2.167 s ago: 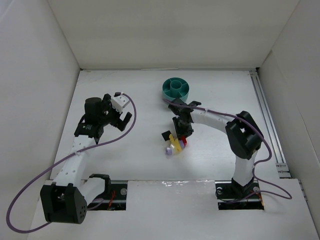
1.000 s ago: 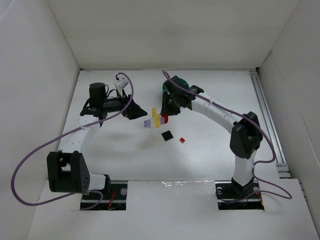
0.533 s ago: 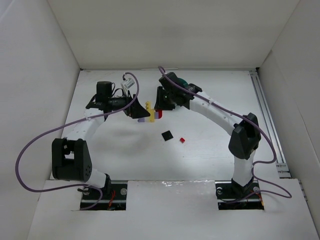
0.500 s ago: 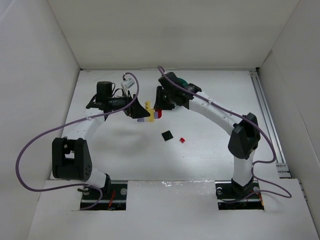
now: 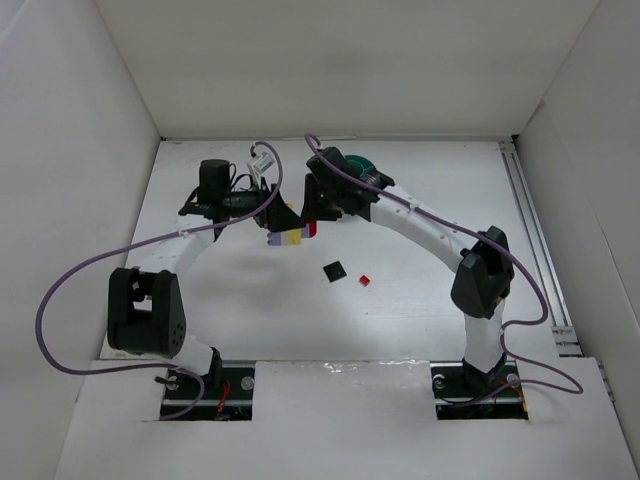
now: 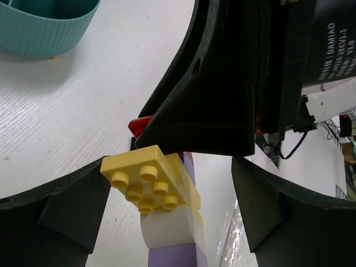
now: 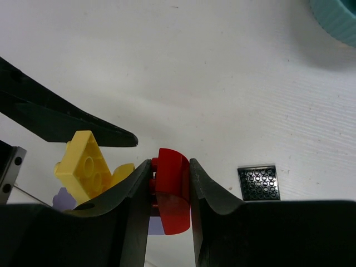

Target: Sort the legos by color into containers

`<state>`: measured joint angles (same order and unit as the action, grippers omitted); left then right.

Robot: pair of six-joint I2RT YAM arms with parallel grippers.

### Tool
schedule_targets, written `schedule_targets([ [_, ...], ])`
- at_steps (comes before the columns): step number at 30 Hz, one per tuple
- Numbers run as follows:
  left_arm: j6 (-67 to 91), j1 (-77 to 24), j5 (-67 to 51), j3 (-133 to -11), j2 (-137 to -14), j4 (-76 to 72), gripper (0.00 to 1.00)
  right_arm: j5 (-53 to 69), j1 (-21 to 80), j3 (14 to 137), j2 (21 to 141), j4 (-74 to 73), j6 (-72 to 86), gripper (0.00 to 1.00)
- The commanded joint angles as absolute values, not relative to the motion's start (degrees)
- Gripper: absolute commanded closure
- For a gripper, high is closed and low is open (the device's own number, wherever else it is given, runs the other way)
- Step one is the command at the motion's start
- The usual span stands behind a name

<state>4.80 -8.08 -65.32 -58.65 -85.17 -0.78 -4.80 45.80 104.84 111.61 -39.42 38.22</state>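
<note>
text: "DAMIAO", white, printed sideways | on: black motor housing (image 6: 332, 39) of the right arm, left wrist view | smaller print beside it: unreadable

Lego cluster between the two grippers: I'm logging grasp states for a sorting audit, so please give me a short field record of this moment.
right gripper: shut on the red brick at one end of the joined cluster
left gripper: open, one finger on each side of the yellow brick
cluster colours: red, yellow, pale purple piece
lying loose: black plate and loose red piece, apart from each other
teal dish: apart from the cluster, contents not visible
</note>
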Motion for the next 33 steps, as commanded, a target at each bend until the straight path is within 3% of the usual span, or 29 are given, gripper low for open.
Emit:
schedule_targets([
  [1, 5.8, -8.79, -66.27, -59.15, -85.43, -3.43, 0.17, -7.2, 46.23, 108.36, 111.97, -37.44, 38.5, 1.0],
  [7, 5.8, -8.79, -65.74, -59.15, -86.48, -2.81, 0.26, -7.73, 46.23, 108.37, 111.97, -37.44, 38.5, 1.0],
  [25, 4.48, -8.79, -65.21, -59.68, -89.82, -0.18, 0.36, -10.11, 46.23, 108.9, 110.92, -35.77, 39.55, 1.0],
  [33, 5.01, -8.79, -65.21, -60.73, -91.49, -0.18, 0.54, -11.77, 46.23, 108.9, 110.92, -35.77, 39.55, 1.0],
])
